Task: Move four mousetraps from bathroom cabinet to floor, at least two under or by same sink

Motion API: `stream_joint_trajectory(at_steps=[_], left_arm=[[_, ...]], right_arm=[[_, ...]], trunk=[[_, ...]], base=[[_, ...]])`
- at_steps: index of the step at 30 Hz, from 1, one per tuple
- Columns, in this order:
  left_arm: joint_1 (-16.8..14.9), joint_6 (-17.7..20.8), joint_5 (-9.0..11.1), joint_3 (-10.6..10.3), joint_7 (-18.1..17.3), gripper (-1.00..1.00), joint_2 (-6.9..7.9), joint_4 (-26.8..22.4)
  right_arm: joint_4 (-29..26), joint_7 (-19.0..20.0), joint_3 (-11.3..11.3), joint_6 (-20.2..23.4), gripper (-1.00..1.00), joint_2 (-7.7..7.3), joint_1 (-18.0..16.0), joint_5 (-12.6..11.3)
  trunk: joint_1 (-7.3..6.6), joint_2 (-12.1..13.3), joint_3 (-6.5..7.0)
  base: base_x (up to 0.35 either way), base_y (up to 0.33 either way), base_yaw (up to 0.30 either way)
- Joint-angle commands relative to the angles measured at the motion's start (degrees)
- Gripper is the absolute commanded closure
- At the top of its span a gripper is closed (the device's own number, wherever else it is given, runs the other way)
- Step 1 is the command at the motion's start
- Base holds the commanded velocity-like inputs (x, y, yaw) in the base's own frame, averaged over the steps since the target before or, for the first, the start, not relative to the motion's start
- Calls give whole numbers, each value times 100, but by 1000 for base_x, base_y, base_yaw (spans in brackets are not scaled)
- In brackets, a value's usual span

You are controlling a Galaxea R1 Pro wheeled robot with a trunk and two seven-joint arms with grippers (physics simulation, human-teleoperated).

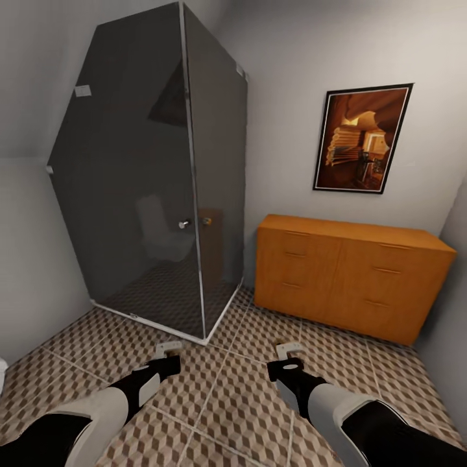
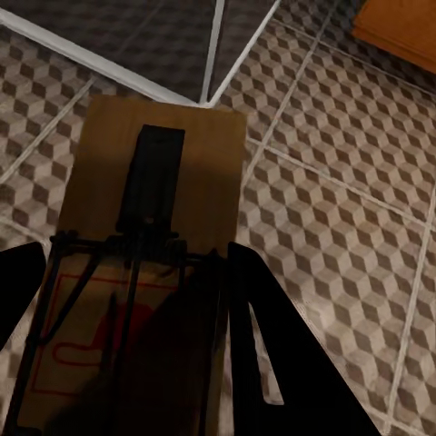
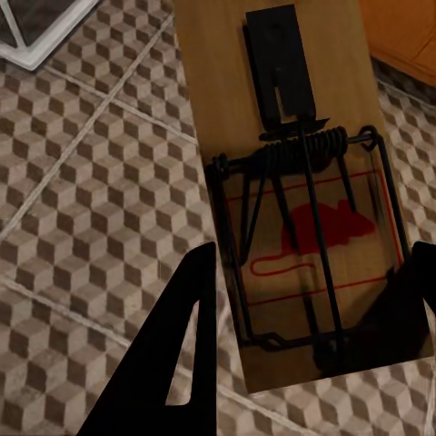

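**Two traps carried over patterned tile**

Low in frame, the left pincer (image 1: 167, 351) is clamping a flat wooden mousetrap (image 2: 145, 263); the right pincer (image 1: 289, 352) is gripping another mousetrap (image 3: 291, 182) with black wire spring and red mouse print. Cube-patterned bathroom floor (image 1: 220, 389) is spreading toward the orange-brown cabinet (image 1: 344, 279), right of centre.

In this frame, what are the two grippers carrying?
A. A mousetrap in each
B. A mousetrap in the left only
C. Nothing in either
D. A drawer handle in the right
A: the left wrist view shows a mousetrap between the left gripper's fingers, and the right wrist view shows another mousetrap between the right gripper's fingers, both held above the floor.
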Motion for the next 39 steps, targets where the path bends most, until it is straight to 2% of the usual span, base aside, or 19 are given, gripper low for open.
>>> stream_joint_trajectory(at_steps=[1,25,39], left_arm=[[-6,-25,51,-48,-19,100,0,11],[-6,-43,60,-59,-57,100,28,32],[-6,-38,57,-59,-57,100,-5,32]], right_arm=[[9,-8,51,11,100,3,-7,-51],[9,-8,51,9,100,3,-7,-55],[9,-8,52,9,100,3,-7,-56]], trunk=[[0,-4,-6],[0,-4,-6],[0,-4,-6]], base=[[0,0,295],[0,0,296],[0,0,295]])
